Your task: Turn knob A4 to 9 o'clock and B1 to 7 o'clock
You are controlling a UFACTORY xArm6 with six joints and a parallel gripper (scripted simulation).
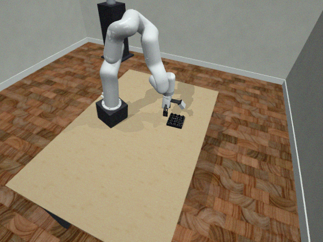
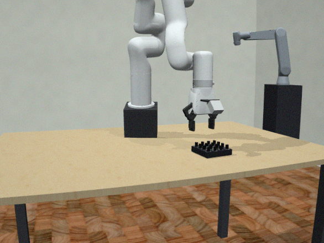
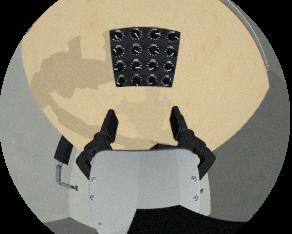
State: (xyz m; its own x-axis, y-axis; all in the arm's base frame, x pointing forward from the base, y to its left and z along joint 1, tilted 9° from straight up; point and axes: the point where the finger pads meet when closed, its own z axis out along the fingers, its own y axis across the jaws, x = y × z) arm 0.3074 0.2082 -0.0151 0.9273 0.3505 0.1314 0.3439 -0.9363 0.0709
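The gripper (image 2: 201,125) hangs above the table (image 2: 83,160) with its fingers spread fully wide and nothing between them. The knob box (image 2: 212,149) stands on the table below and ahead of the fingertips, apart from them, its sixteen knobs untouched; in the wrist view it lies just beyond the open jaws

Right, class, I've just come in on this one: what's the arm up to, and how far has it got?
A white robot arm holds its gripper above the table, wide open and gripping nothing. The black knob box stands on the table below, a little nearer the camera in the exterior view. Nothing touches the knobs, and they are too small here to read their marks, so turning seems not yet under way.
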